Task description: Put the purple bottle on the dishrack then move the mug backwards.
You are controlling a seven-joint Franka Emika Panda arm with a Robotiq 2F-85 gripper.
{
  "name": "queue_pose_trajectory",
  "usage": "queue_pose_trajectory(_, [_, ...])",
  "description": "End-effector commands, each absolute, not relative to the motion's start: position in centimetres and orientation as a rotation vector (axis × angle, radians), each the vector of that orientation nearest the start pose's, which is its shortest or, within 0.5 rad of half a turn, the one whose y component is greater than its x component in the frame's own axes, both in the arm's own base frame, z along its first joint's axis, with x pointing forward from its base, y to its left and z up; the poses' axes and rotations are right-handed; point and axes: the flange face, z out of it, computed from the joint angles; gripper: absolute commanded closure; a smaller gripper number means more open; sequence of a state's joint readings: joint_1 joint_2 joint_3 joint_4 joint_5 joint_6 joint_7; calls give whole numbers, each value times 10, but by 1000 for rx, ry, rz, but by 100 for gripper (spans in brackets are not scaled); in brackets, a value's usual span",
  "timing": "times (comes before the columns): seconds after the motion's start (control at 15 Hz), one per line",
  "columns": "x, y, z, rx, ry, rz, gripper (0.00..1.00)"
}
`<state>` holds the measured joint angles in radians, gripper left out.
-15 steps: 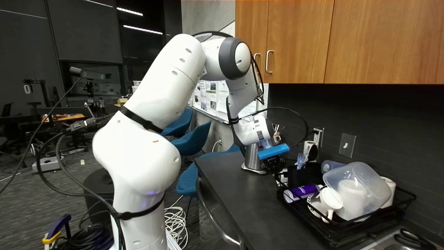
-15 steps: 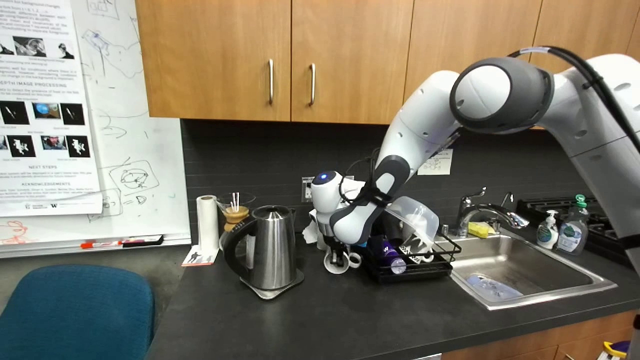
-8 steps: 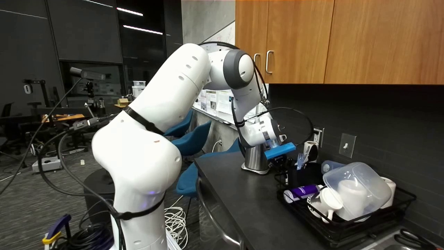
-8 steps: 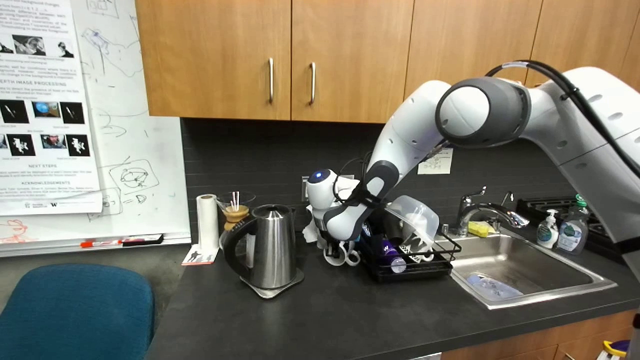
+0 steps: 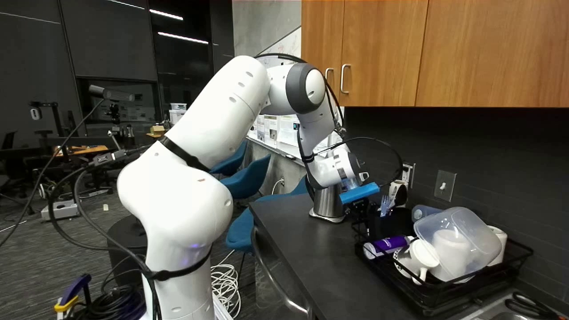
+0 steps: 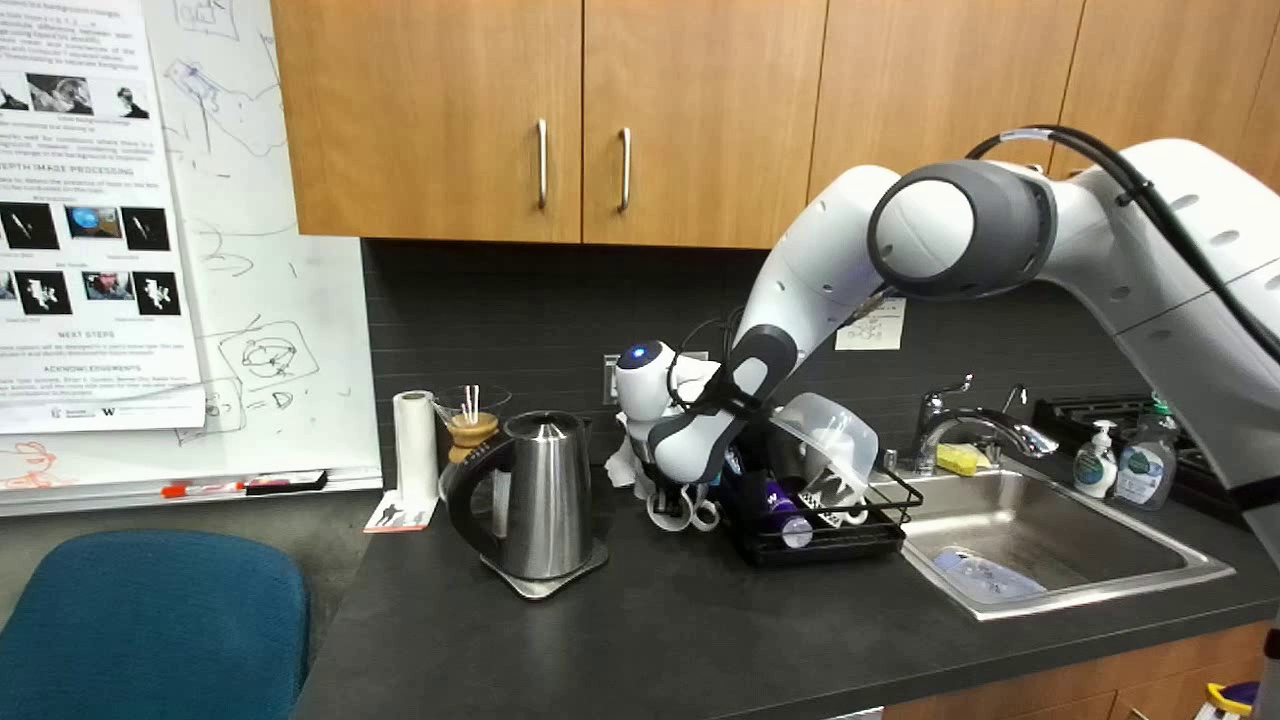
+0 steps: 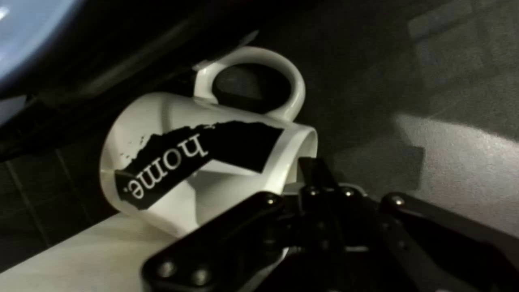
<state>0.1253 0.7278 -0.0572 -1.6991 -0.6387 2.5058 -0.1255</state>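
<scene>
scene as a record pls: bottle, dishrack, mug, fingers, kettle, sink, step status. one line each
purple bottle: lying in the dishrack, not held
dishrack: also holds a clear plastic container and white cups
mug: white, printed "home.", on its side on the counter beside the dishrack
fingers: together at the mug's mouth; whether they pinch its rim, cannot tell
kettle: steel, upright, left of the mug in an exterior view
sink: beside the dishrack, away from the mug
bottle step: done
mug step: cannot tell if finished
</scene>
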Motion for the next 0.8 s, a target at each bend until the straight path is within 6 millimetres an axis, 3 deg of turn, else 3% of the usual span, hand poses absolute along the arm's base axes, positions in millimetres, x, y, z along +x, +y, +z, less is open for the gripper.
queue_pose_trajectory(0.0, [656, 52, 198, -3362, -1179, -96, 100])
queue_pose_trajectory(0.47, [603, 62, 228, -3342, -1116, -82, 100])
queue_pose_trajectory(0.73, [564, 74, 229, -3321, -1107, -16, 100])
